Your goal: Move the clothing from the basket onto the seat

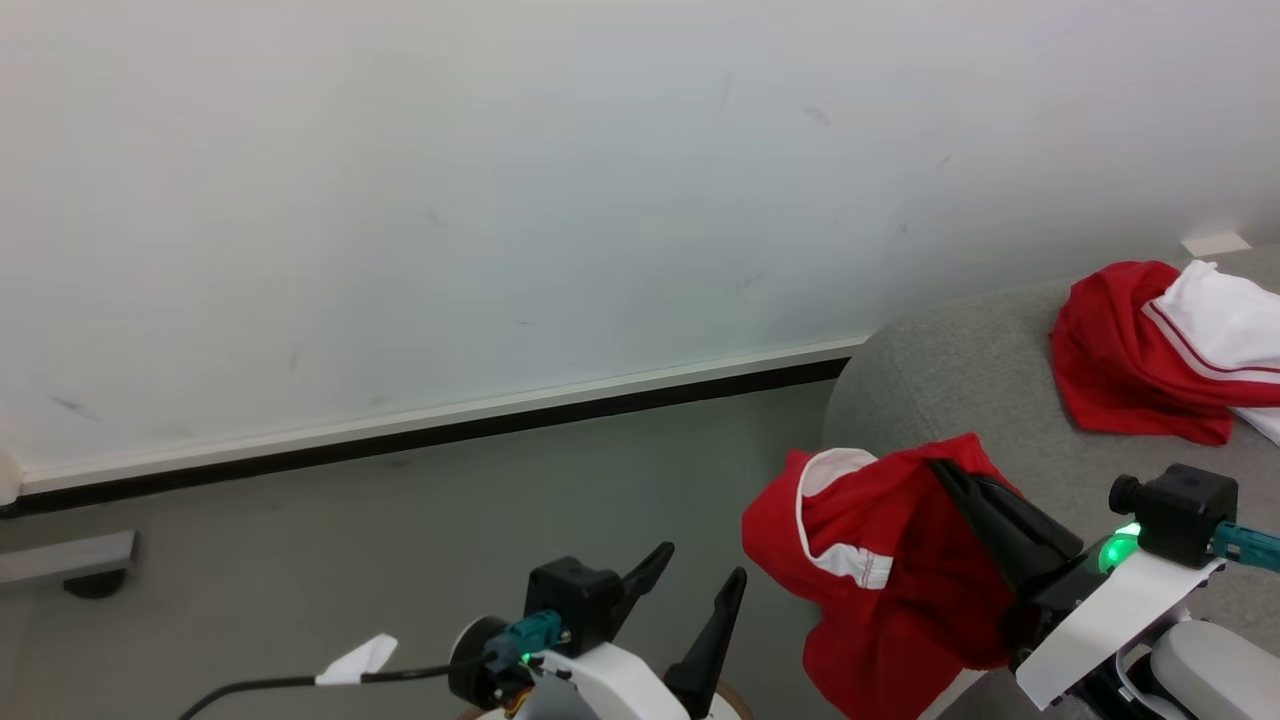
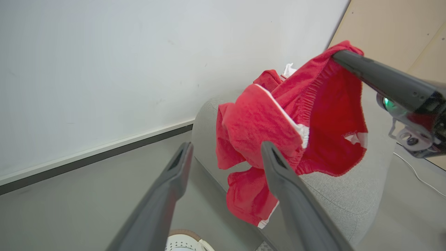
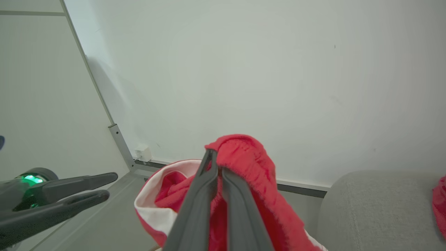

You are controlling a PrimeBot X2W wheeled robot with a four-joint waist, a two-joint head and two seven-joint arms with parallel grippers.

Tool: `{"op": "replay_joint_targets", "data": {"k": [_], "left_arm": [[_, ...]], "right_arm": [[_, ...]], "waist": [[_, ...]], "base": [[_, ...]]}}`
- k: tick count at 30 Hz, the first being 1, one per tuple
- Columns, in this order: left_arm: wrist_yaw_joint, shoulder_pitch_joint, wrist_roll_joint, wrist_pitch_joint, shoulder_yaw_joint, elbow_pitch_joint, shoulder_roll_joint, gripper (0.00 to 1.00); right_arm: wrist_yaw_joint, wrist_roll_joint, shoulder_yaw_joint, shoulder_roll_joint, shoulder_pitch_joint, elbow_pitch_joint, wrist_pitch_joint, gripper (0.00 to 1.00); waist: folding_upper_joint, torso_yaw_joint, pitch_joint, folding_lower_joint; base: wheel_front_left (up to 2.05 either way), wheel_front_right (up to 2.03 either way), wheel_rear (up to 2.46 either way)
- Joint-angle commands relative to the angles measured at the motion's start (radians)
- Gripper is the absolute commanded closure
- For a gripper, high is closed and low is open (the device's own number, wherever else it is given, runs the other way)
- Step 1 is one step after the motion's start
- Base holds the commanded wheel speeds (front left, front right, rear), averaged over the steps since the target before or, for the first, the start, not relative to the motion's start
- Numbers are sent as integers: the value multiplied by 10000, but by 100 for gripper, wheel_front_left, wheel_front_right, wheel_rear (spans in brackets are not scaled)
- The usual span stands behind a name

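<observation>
The red garment point(image 1: 880, 570) with white trim hangs in the air from the right pincer point(image 1: 938, 468), whose two dark fingers are pressed together on a bunched fold near its elastic waistband. In the right wrist view the fabric point(image 3: 251, 164) bulges over and round the closed fingertips of that pincer point(image 3: 215, 164), with a white band drooping to the left. The cloth dangles loose below the grip, in front of the rounded end of the grey seat point(image 1: 960, 390); whether it brushes the upholstery I cannot tell.

A second garment point(image 1: 1130, 360), red with a white panel and a thin red stripe, lies crumpled on top of the seat, well apart from the hanging one.

The left pincer point(image 1: 702, 562) is spread wide and has hold of nothing; it points roughly level over the floor point(image 1: 350, 560), to the left of the hanging cloth. From the left wrist view its parted fingers frame the garment point(image 2: 278, 129) and the seat point(image 2: 348, 188) behind it, and a bit of the basket point(image 2: 184, 233), white and perforated with a tan rim, shows at the bottom edge.

Behind everything stands a pale wall point(image 1: 500, 200) with a dark skirting strip point(image 1: 500, 420) along its foot.
</observation>
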Motion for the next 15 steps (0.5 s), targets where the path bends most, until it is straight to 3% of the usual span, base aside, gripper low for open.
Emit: {"op": "replay_joint_targets", "data": {"k": [1, 15], "left_arm": [[-41, -31, 114, -63, -11, 59, 20, 0], [-119, -71, 84, -188, -211, 202, -52, 0]], "right_arm": [[-26, -77, -63, -85, 132, -31, -29, 100], [-26, -237, -324, -380, 369, -236, -28, 100]], "waist": [[0, -205, 3, 0], [0, -1258, 45, 0]], "base": [[0, 0, 0], [0, 0, 0]]}}
